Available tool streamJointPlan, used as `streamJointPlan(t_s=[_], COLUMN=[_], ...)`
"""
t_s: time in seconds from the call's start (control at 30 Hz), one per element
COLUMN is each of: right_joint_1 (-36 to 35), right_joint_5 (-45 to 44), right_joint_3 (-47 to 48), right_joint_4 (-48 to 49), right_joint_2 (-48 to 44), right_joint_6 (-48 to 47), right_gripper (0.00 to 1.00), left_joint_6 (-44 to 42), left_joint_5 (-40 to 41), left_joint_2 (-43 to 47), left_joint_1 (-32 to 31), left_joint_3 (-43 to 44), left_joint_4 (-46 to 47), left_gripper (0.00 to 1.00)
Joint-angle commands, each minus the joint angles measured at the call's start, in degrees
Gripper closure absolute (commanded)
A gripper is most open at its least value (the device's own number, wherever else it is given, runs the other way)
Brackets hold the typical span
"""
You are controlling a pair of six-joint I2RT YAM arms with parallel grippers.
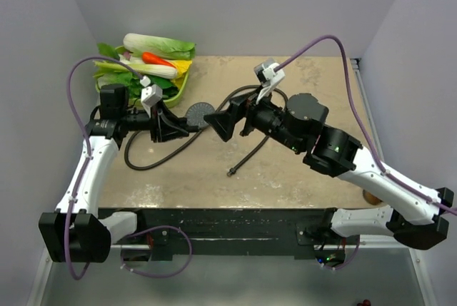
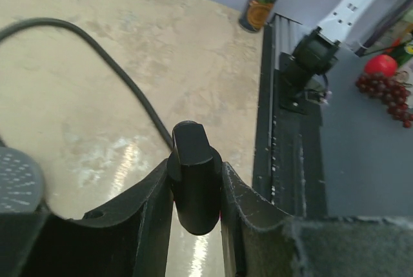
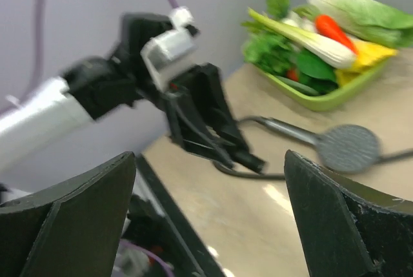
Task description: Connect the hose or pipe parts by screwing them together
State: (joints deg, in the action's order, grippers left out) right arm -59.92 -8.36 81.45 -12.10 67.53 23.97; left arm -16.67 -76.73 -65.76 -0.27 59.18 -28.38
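The shower head [image 1: 196, 113] lies on the table; its round face [image 3: 348, 148] is up and its thin stem points back past the left fingers. My left gripper [image 1: 180, 126] [image 2: 195, 168] is shut on a thick dark cylinder [image 2: 193, 190]. The dark hose [image 2: 97, 57] curves away from behind it. The hose [image 1: 143, 165] loops over the table, and its end nut [image 1: 230, 172] lies loose at centre front. My right gripper [image 1: 218, 124] [image 3: 210, 157] stands wide open and holds nothing, just right of the left fingers [image 3: 216, 128].
A green tray [image 1: 183, 90] [image 3: 329, 99] of toy vegetables stands at the back left. A can stands at the table's front right corner; a red fruit [image 2: 381, 65] and dark grapes [image 2: 387, 99] lie off the table, past the front rail. Purple cables [image 1: 335, 42] arc over both arms.
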Motion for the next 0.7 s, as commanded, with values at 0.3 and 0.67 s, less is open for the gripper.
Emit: streamJointPlan(t_s=[0.3, 0.67], right_joint_1=[-3.36, 3.03], right_joint_5=[-14.66, -8.18], right_joint_3=[-15.78, -16.24], right_joint_4=[-23.75, -22.97], right_joint_2=[-0.13, 18.95], right_joint_6=[-51.72, -65.79], right_gripper=[0.01, 0.05], left_joint_6=[8.14, -4.43], left_joint_5=[-20.65, -20.04], left_joint_2=[0.71, -4.12], left_joint_1=[0.27, 1.75], left_joint_3=[-13.21, -8.29], left_joint_4=[3.42, -9.94], left_gripper=[1.00, 1.00])
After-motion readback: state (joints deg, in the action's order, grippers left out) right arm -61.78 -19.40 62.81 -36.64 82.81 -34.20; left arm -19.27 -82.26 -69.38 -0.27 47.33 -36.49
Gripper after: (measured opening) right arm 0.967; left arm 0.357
